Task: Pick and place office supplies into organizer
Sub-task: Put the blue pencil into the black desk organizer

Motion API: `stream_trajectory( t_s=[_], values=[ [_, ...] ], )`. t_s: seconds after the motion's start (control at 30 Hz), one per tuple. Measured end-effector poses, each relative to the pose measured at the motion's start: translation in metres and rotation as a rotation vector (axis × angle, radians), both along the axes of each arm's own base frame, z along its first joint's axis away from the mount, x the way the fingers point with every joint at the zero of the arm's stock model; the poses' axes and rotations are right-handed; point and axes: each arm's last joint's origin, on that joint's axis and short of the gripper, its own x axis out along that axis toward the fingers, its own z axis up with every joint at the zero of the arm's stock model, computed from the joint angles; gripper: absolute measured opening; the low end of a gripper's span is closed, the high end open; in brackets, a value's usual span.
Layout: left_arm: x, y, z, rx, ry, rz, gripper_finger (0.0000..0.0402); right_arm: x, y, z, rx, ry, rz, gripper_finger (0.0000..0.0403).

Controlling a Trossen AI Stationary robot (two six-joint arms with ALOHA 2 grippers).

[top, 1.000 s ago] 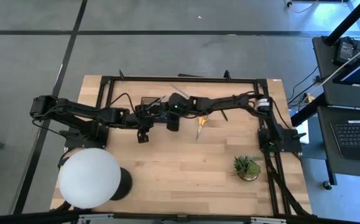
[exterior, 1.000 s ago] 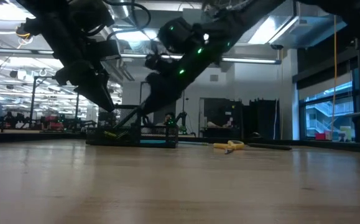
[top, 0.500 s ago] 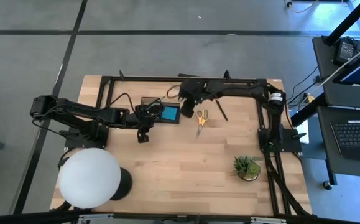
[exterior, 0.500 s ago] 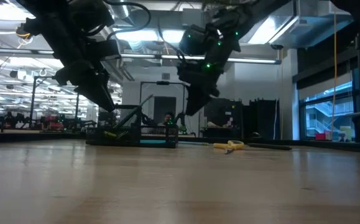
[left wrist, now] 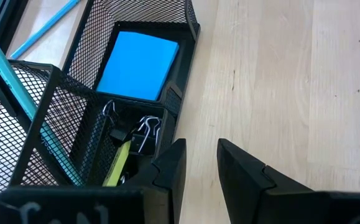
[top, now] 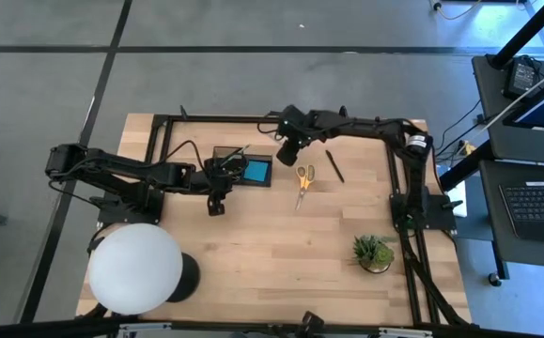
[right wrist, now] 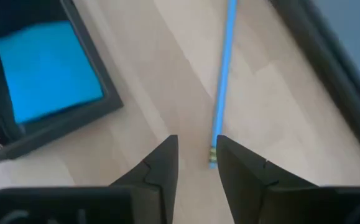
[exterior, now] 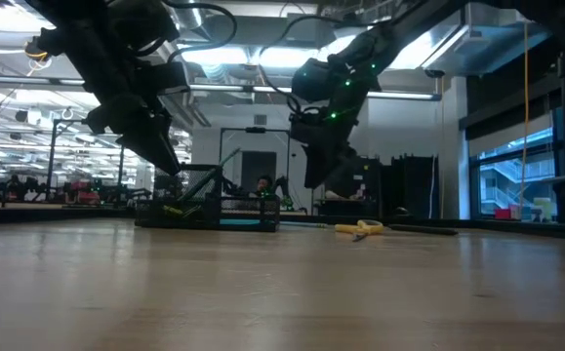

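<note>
The right gripper [right wrist: 195,155] hangs above the table [top: 281,253] with its jaws a narrow gap apart and nothing between them; the near end of a blue pencil [right wrist: 223,81] lies on the wood just ahead of that gap, running away from it, and the blue note pad [right wrist: 46,68] sits off to one side in the black organizer [right wrist: 99,109]. In the high view the yellow-handled scissors [top: 303,178] and a dark pen [top: 334,166] lie near this gripper, apart from the tray. The left gripper [left wrist: 198,165] hovers just beside the organizer's wall, jaws likewise narrowly parted and empty, with clips [left wrist: 143,129] and a yellow-green piece [left wrist: 119,163] in the compartment next to them.
</note>
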Motion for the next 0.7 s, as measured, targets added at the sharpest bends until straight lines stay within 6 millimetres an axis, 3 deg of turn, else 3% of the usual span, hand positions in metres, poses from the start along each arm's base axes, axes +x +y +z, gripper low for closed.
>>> stream_trajectory(
  t_s=[0.27,0.7],
  values=[
    [0.000,0.000,0.000,0.000,-0.001,0.000,0.0086,-0.001,-0.007,-0.012,0.025,0.026,-0.037,0.0112],
    [0.000,0.000,0.000,0.000,-0.001,0.000,0.0086,-0.004,-0.014,-0.014,0.029,0.028,-0.063,0.0112]
  ],
)
